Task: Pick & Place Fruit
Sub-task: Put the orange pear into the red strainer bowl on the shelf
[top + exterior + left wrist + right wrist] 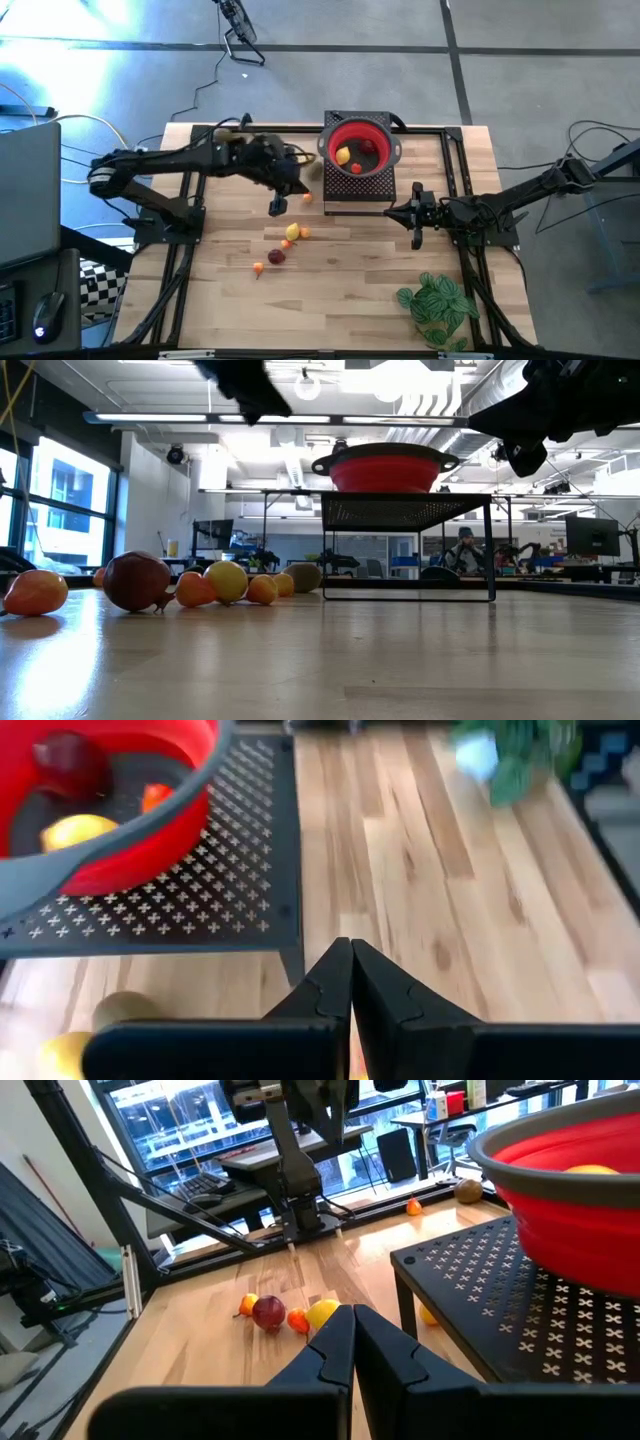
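task partly done: red bowl (359,150) on the black rack (358,190), upper centre of frame, holds about three fruits. left gripper (277,206), left of the rack, fingers pressed together, nothing visibly between them. right gripper (415,233) waits at right, also closed and empty. loose fruit (291,232) remains at lower centre, several pieces left to move.
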{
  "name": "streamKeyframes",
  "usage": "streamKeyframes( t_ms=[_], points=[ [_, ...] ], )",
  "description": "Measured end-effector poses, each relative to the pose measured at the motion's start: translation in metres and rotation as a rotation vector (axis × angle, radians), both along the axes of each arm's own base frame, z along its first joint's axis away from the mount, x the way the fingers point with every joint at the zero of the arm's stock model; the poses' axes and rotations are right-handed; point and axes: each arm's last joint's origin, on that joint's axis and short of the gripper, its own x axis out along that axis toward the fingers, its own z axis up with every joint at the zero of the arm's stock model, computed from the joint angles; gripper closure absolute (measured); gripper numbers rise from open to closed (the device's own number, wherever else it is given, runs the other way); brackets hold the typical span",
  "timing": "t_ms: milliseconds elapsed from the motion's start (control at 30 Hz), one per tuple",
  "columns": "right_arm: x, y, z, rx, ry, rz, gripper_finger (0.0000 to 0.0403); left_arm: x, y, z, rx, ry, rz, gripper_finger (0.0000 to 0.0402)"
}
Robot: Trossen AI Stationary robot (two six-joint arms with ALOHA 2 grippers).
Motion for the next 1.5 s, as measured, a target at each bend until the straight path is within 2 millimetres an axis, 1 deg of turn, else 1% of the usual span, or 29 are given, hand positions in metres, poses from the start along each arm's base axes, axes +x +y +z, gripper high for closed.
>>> streamKeyframes(
  t_ms=[167,333,433,533,700,900,1200,1300,1500],
  points=[
    [0.000,0.000,0.000,0.001,-0.002,0.000,0.0401,-0.032,-0.004,-0.025,-0.066,-0.057,0.125,0.0400],
    [0.000,0.000,0.000,0.000,-0.003,-0.012,0.0401,-0.061,-0.007,-0.039,-0.123,-0.070,0.234,0.0401],
    [0.000,-0.001,0.000,-0.001,-0.003,-0.023,0.0401,-0.075,-0.009,-0.043,-0.143,-0.070,0.280,0.0401],
    [0.000,-0.001,0.000,0.000,-0.005,-0.023,0.0401,-0.087,-0.011,-0.042,-0.133,-0.100,0.312,0.0401],
    [0.000,-0.001,0.001,0.004,-0.012,-0.024,0.0401,-0.106,-0.012,-0.035,-0.101,-0.142,0.395,0.0401],
    [0.000,-0.001,0.001,0.004,-0.011,-0.023,0.0401,-0.119,-0.010,-0.035,-0.044,-0.128,0.523,0.0401],
    [0.000,-0.001,0.001,0.000,-0.005,-0.024,0.0401,-0.124,-0.010,-0.042,-0.044,-0.048,0.569,0.0401],
    [0.000,-0.001,0.000,-0.001,-0.004,-0.023,0.0401,-0.128,-0.008,-0.045,-0.036,-0.015,0.677,0.0401],
    [0.000,-0.001,0.000,-0.001,-0.003,-0.023,0.0401,-0.144,-0.004,-0.059,0.026,0.104,0.998,0.0401]
  ],
)
